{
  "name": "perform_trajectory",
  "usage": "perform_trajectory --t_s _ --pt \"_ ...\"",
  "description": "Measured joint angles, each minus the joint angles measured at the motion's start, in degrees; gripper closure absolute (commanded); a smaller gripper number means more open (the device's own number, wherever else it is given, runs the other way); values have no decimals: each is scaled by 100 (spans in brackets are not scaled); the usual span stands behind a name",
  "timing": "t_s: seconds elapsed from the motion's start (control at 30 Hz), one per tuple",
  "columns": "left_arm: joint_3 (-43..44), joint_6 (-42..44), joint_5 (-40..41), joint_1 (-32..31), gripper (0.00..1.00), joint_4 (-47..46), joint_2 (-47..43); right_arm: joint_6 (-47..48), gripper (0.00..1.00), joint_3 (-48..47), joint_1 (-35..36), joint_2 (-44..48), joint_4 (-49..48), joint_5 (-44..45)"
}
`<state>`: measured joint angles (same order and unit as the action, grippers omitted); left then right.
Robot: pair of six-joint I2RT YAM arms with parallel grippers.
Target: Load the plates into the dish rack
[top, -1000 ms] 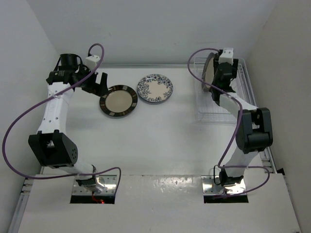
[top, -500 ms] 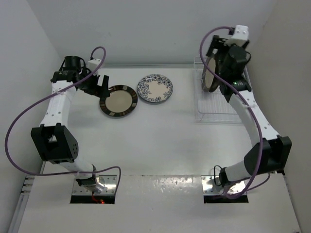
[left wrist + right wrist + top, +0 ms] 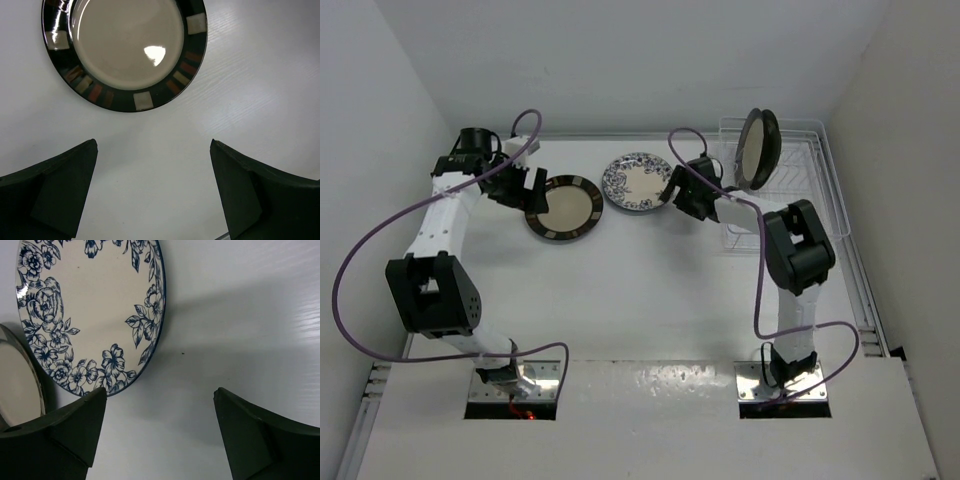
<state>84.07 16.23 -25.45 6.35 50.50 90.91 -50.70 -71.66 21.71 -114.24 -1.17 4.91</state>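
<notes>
A dark-rimmed plate (image 3: 758, 148) stands on edge at the left end of the dish rack (image 3: 790, 122). Two plates lie flat on the table: one with a dark rim and pale stripes (image 3: 564, 208) (image 3: 125, 50), and a blue floral plate (image 3: 639, 183) (image 3: 90, 305). My left gripper (image 3: 528, 185) (image 3: 153, 145) hangs open just left of the striped plate, holding nothing. At the floral plate's right edge my right gripper (image 3: 682, 196) (image 3: 160, 392) is open and empty, its left fingertip (image 3: 95, 400) close to the rim.
White walls close in the table on the left, back and right. The rack sits against the back right corner. Purple cables loop from both arms. The striped plate's edge (image 3: 17, 380) lies just beside the floral plate.
My right gripper has let go of the dark-rimmed plate in the rack, opened wider and swung left and down to the floral plate. The left gripper shifted slightly by the striped plate.
</notes>
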Motion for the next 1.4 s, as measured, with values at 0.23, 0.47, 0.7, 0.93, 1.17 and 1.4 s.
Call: perform_trajectory --t_s 0.23,0.47,0.7,0.93,1.17,1.4 --pt "-4 22 0 2 0 -31 -153 -960 35 -560 114 -511 -61 160" --pt "-4 22 0 31 0 -42 -151 -1530 43 -1316 -24 -1412 -96 232" --pt "9 22 -4 98 0 -42 -129 -1928 73 -1958 -129 -1921 -74 144" --pt "63 22 -4 140 0 -44 -81 -2116 100 -2024 -212 -2146 -474 -262" --pt "98 24 -17 173 0 -28 -79 -1344 100 -1252 -208 -1558 -826 -256" --pt "133 22 -101 175 0 -22 -79 431 100 -752 -243 177 -428 109"
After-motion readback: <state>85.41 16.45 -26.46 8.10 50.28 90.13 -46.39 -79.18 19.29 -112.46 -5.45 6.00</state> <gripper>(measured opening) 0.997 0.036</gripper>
